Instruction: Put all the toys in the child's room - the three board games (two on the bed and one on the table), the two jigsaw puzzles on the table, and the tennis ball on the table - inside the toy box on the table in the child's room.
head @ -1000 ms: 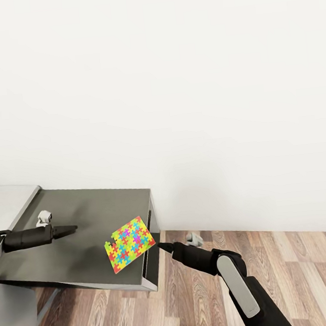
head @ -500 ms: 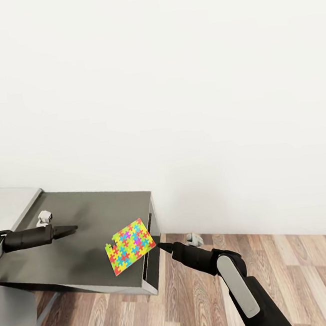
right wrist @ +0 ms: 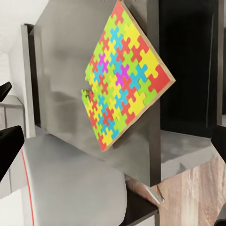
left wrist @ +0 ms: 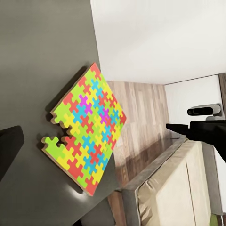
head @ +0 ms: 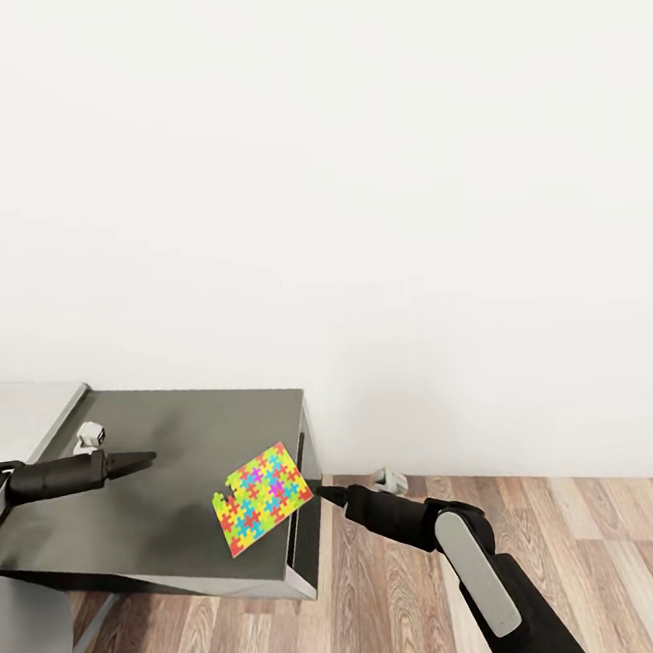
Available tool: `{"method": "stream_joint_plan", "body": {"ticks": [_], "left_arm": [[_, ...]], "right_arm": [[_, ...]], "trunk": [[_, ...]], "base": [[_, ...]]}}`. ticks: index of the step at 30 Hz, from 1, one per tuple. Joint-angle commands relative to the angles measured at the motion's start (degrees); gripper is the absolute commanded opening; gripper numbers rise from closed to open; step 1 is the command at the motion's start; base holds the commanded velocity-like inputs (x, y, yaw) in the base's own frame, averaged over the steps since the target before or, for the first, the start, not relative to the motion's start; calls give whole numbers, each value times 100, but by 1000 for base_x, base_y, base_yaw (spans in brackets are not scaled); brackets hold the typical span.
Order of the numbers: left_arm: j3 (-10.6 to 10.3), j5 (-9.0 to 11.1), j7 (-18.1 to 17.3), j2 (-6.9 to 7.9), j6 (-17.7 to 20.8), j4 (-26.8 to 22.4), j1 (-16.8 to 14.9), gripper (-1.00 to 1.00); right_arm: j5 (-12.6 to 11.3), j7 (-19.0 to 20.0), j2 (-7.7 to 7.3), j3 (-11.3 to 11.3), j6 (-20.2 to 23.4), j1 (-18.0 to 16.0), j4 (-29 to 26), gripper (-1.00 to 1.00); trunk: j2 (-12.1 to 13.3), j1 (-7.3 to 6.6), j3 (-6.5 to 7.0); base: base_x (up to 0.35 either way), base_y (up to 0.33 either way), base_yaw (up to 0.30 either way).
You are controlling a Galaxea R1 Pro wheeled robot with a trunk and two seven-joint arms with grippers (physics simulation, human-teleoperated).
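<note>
We see 1 jigsaw puzzle (head: 261,495) flat at dark table (head: 156,425) corner edge | right gripper (head: 320,489) just beside it, grasp unclear | left gripper (head: 149,454) apart, aperture unclear.

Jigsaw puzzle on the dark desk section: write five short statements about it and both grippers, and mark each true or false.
1. The jigsaw puzzle lies on the dark grey desk section. True.
2. The puzzle sits near the desk's right edge, one corner reaching over it. True.
3. The right gripper is clamped on the puzzle. False: its tip is just off the desk edge, beside the puzzle's corner, holding nothing.
4. The left gripper rests on the puzzle. False: it hangs over bare desk, well apart from the puzzle.
5. The puzzle is one plain colour. False: it shows interlocking yellow, red, blue and green pieces.
</note>
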Motion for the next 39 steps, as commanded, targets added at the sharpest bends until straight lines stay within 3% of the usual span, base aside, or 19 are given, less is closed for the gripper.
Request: {"method": "stream_joint_plan", "body": {"ticks": [1,39], "left_arm": [[19,-30,-30,-1,59,0,-4,100],[18,-30,-30,2,59,0,-3,100]], "right_arm": [[36,33,2,-7,26,-3,-2,100],[39,34,2,-8,26,-5,-11,100]], "trunk": [[-8,3,1],[-8,3,351]], "base": [[0,0,0],[0,0,0]]}}
